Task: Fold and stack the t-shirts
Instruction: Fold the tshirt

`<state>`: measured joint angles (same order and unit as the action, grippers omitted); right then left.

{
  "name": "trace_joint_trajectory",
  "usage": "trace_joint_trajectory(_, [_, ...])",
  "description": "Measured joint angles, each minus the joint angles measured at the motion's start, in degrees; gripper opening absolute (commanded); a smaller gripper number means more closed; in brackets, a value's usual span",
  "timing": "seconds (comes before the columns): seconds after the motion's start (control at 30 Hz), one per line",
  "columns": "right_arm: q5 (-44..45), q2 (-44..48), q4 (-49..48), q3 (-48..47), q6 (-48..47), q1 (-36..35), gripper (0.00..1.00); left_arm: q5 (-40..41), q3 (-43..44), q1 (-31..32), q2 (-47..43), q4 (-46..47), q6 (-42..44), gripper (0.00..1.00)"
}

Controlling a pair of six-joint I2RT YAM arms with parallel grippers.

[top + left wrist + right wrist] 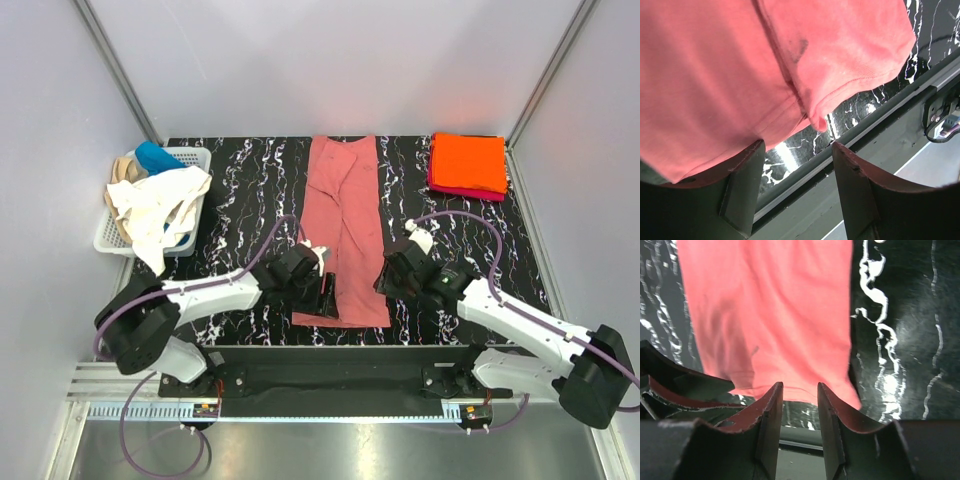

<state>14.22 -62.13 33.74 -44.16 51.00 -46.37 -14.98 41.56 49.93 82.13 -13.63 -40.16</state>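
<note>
Left wrist view: left end effector (797, 150) has its jaws spread wide, with nothing between them. Only black marbled surface (790, 150) and a metal edge rail (875, 127) show in the gap. The finger at 9 o'clock sits right under the hem of the salmon-pink tee (715, 75); whether it touches the hem cannot be told. The finger pads are dark, hard and curved, with reddish edges.

Right wrist view: right end effector (799, 390) is only narrowly parted and holds nothing visible. The tee's bottom hem shows between the fingers, just below the tips toward 6 o'clock; contact is unclear. Part of the other arm shows dark and blurred at 8 o'clock.

Top external view: the pink tee is soft, matte cloth, laid flat as a long narrow strip with lengthwise creases. It runs down the centre of the surface from 12 o'clock to 6 o'clock. Both end effectors flank its near end, the left at its 9 o'clock side and the right at its 3 o'clock side.

At 2 o'clock on the surface, an orange tee (468, 160) is folded square on a magenta tee (450, 187), of which only an edge shows. At 10 o'clock is a white lattice basket (195, 153). A cream-white tee (155, 210) spills over its rim, and tan (122, 168) and blue (155, 155) cloth lie bunched inside, mostly hidden.
</note>
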Motion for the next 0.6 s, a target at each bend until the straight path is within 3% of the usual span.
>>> trace_joint_trajectory(0.4, [-0.4, 0.8, 1.7, 2.8, -0.6, 0.3, 0.41, -0.2, 5.4, 0.3, 7.0, 0.7, 0.0, 0.59])
trace_joint_trajectory(0.6, [-0.7, 1.4, 1.6, 3.3, -0.7, 0.3, 0.41, 2.6, 9.4, 1.8, 7.6, -4.6, 0.1, 0.58])
